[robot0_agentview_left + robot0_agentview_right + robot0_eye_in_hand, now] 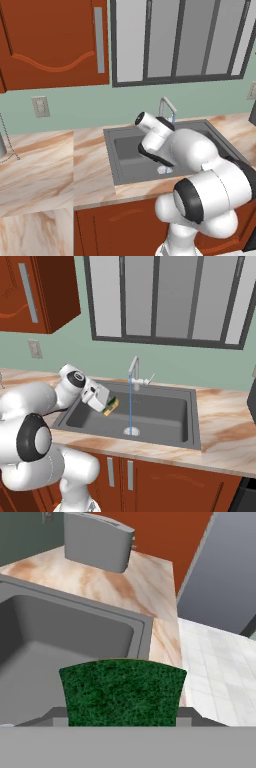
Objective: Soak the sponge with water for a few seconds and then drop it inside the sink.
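Now | gripper (pixel 111 404) clamps sponge (pixel 111 405) | over sink (pixel 150 387) left side, well apart from water (pixel 130 406)

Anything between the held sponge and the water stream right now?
Nothing: in the right base view, the sponge and the water are parted by open air above the sink.

No legible text, label or brand anywhere, as far as the rendering allows.

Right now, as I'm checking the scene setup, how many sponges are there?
1. The sponge is held in the gripper above the left part of the sink, apart from the water. Others may hide behind the arm.
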Robot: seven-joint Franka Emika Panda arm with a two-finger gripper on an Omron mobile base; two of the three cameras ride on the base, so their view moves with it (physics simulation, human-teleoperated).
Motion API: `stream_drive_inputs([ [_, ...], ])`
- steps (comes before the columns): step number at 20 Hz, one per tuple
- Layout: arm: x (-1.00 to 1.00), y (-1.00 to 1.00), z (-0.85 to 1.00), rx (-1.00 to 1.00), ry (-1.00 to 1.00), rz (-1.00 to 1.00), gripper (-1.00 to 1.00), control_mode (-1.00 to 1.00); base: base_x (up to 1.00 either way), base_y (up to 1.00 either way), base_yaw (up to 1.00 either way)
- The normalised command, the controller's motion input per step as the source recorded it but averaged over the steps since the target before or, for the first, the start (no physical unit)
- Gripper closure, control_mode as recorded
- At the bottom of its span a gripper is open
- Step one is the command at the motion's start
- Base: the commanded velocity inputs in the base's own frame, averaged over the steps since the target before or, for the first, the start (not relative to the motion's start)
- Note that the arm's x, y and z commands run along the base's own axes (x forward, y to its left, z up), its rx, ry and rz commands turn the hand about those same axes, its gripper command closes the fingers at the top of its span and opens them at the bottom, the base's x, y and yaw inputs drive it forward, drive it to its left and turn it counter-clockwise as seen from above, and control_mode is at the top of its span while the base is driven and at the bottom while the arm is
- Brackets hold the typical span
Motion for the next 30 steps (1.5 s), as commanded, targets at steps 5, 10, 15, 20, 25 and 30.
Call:
stream_drive_inputs([
  [5,0.12,-0.01,-0.19,0.00,0.00,-0.03,1.00,-1.00,0.00,0.00,0.00],
  [10,0.15,-0.03,-0.14,0.00,0.00,-0.02,1.00,-1.00,0.00,0.00,0.00],
  [15,0.18,-0.03,-0.14,0.00,0.00,-0.02,1.00,-1.00,0.00,0.00,0.00],
  [20,0.19,-0.05,-0.14,0.00,0.00,-0.02,1.00,-1.00,0.00,0.00,0.00],
  [25,0.13,-0.04,-0.08,0.00,0.00,-0.02,1.00,-1.00,0.00,0.00,0.00],
  [30,0.08,0.00,-0.04,0.00,0.00,-0.02,1.00,-1.00,0.00,0.00,0.00],
])
